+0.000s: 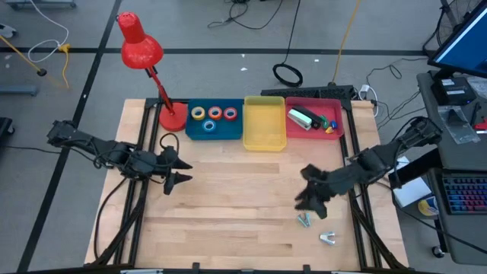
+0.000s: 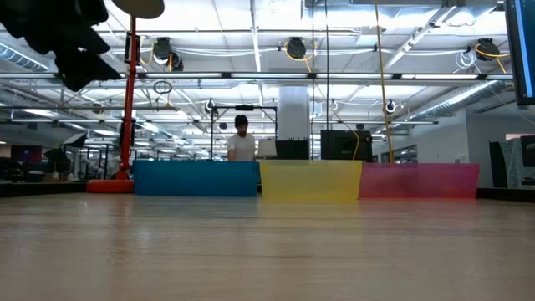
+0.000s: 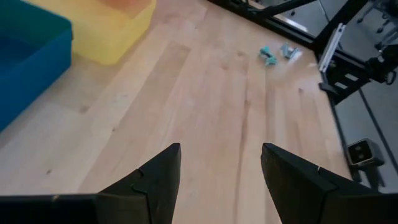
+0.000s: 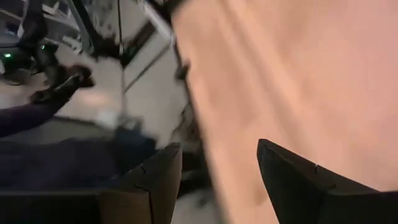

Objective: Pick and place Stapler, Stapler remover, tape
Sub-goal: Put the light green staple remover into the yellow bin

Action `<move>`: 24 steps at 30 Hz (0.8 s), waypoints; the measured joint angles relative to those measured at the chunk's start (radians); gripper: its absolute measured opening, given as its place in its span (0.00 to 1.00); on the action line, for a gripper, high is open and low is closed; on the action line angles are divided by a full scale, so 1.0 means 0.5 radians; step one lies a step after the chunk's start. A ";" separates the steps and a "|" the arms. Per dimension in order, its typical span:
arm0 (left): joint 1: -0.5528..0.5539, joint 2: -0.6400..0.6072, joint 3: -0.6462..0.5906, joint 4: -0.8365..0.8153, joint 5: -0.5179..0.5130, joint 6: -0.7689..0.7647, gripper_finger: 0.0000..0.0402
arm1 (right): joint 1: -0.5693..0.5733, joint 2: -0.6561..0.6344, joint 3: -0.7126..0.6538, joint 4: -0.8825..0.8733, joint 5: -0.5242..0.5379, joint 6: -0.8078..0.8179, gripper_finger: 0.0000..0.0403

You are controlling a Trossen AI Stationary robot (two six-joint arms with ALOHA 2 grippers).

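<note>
Three bins are standing side by side along the far edge of the tabletop (image 1: 228,198): a blue bin (image 1: 212,131), a yellow bin (image 1: 264,125) and a red bin (image 1: 313,134). The tape (image 1: 214,113) is lying in the blue bin as a row of small rings. A mostly white stapler (image 1: 302,117) is lying in the red bin beside small coloured clips (image 1: 329,124). A red lamp (image 1: 141,50) is standing just left of the blue bin. The left gripper (image 1: 179,169) is hovering over the left half of the tabletop, its jaws standing apart and holding nothing. The right gripper (image 1: 307,195) is hovering over the right front area, its jaws likewise apart and empty, near a teal item (image 1: 304,220) and a silver item (image 1: 328,239) lying on the wood. A person (image 2: 242,140) is showing far behind the bins in the low view.
</note>
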 joint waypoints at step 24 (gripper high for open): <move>0.001 -0.102 -0.074 -0.003 0.046 -0.090 0.56 | 0.554 0.302 -0.002 -0.726 -0.087 2.163 0.50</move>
